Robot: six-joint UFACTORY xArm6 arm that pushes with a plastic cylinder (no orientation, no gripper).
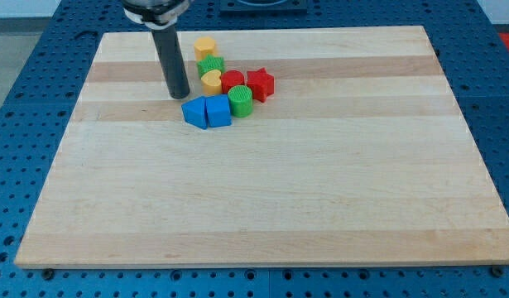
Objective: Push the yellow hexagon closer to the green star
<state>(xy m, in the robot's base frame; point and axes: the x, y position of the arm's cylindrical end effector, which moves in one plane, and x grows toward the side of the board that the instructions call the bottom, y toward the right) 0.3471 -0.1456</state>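
The yellow hexagon (pixel 205 46) sits near the view's top, at the top of a cluster of blocks. The green star (pixel 210 64) lies right below it, touching or nearly touching it. My tip (pixel 179 95) rests on the board left of the cluster, a short way below and left of the green star and just above the blue blocks. The rod rises from the tip to the view's top edge.
A yellow heart (pixel 212 80), a red round block (pixel 232 81) and a red star (pixel 260 83) sit in a row below the green star. A green cylinder (pixel 241 100) and two blue blocks (pixel 206 112) lie below them. The wooden board (pixel 262 199) lies on a blue perforated table.
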